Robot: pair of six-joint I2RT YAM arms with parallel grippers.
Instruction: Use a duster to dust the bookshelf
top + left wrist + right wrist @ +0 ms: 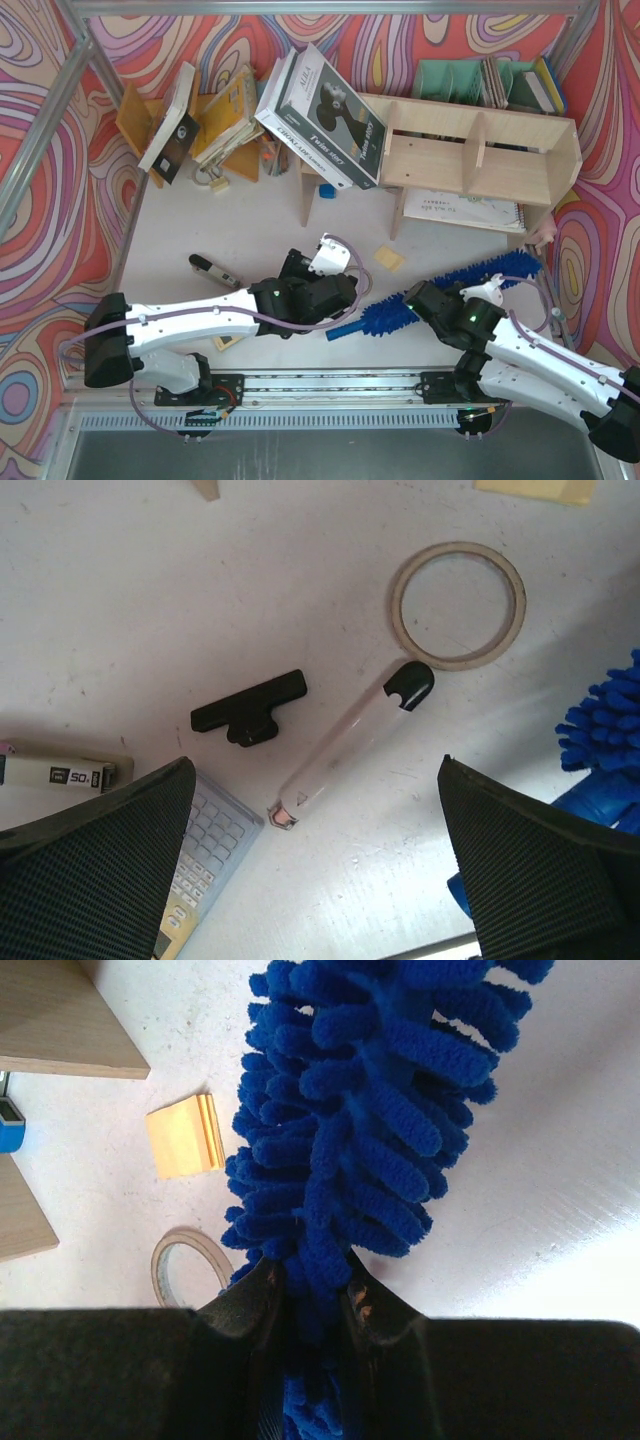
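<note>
- Plainly, the right gripper [310, 1295] is pinched nearly closed on the duster [350, 1110], and it grips the shaggy pile, not the handle.
- The duster lies low over the white table [250, 230], just in front of the bookshelf [470, 150]. Its fluffy tip points toward the shelf's right end and its handle juts back toward the left arm.
- The left gripper [315, 780] hangs fully spread and holds nothing, above small clutter.
- Risk: the soft chenille strands squash under the fingers, so the duster could twist or slide in the grip once it drags on wood.
- Risk: the long free end sweeps wide. A careless swing could nudge the big printed box [325, 115] leaning on the shelf's left end and tip it.
- Risk: the trailing handle passes near the left arm and could strike it during a turn.
- Risk: a low pass could scatter the tape ring [400, 610], the yellow pad [185, 1135] or the clear tube [345, 745] with its black cap.
- Materials: the duster is bright-blue, plump and ropy, with a smooth plastic handle.
- The bookshelf is pale raw plywood with flat boards, square edges and upright dividers.
- The tape ring is thin and circular; a matte black clip [250, 708] lies beside the tube.
</note>
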